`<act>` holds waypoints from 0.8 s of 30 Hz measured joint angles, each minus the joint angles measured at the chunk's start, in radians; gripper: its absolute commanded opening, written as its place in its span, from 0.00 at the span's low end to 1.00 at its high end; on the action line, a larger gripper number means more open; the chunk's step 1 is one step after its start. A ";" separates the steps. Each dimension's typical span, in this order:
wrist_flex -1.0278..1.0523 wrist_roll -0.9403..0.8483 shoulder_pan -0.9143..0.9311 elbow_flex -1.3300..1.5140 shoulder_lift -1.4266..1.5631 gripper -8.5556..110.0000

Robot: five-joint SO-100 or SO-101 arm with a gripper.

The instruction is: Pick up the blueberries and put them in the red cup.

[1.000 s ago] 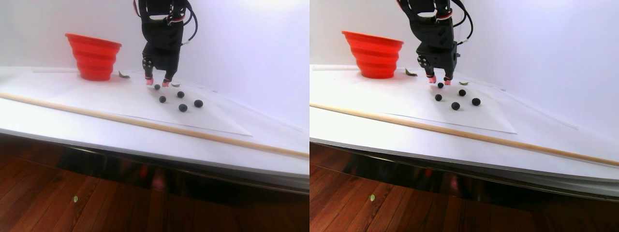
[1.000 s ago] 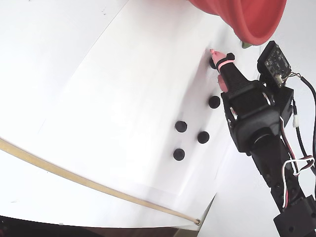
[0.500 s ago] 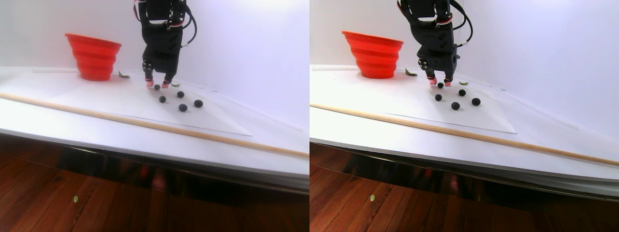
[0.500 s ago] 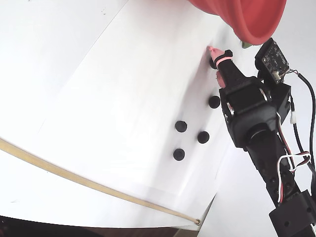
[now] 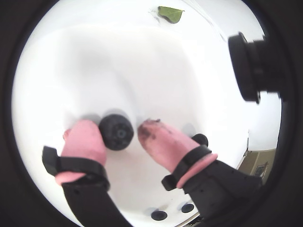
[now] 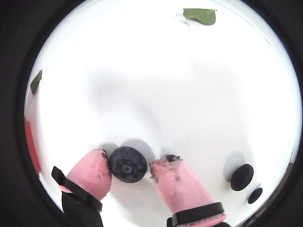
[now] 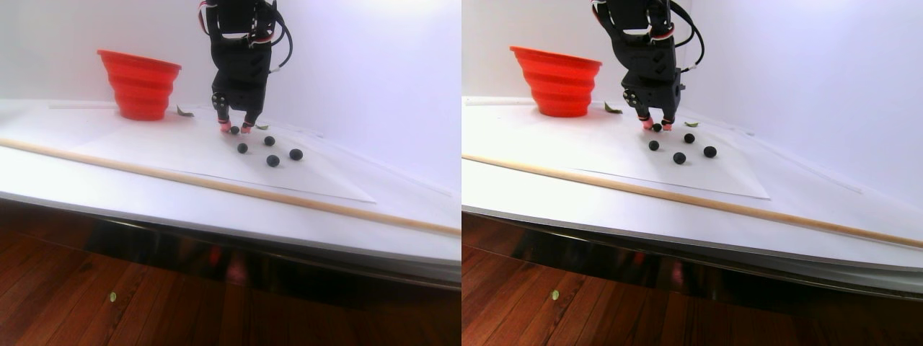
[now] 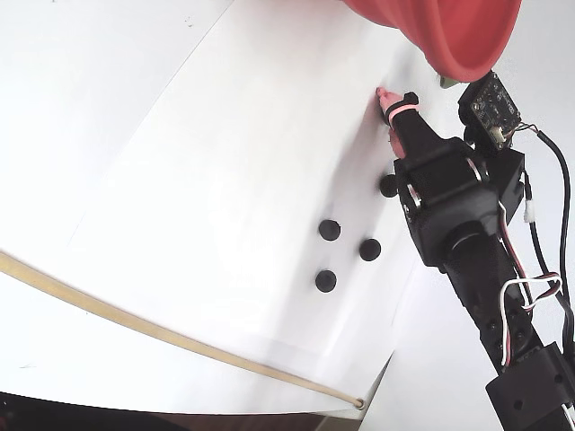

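Spread around one blueberry (image 5: 116,132) on the desk (image 7: 144,180), the hand (image 5: 121,133) looks mid-grasp and must next pinch, lift, then carry toward the red cup (image 7: 140,85).

- One of the blueberries (image 6: 127,164) is flanked by the gripper (image 6: 130,169) fingers.
- The red cup (image 7: 140,84) is set left of the gripper in the stereo pair view.
- Four more berries lie right.

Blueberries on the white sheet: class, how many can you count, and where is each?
5. One blueberry sits between the gripper's pink fingertips; four blueberries lie loose nearby. The red cup's inside is hidden.
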 measured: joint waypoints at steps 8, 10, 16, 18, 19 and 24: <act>0.000 0.000 0.000 0.000 0.000 0.18; 0.000 0.000 0.000 0.000 0.000 0.18; 0.000 0.000 -0.003 0.000 0.000 0.17; 0.000 -0.008 -0.006 0.000 0.000 0.17; 0.000 -0.011 -0.006 0.002 0.000 0.17; 0.000 -0.011 -0.018 0.058 0.044 0.17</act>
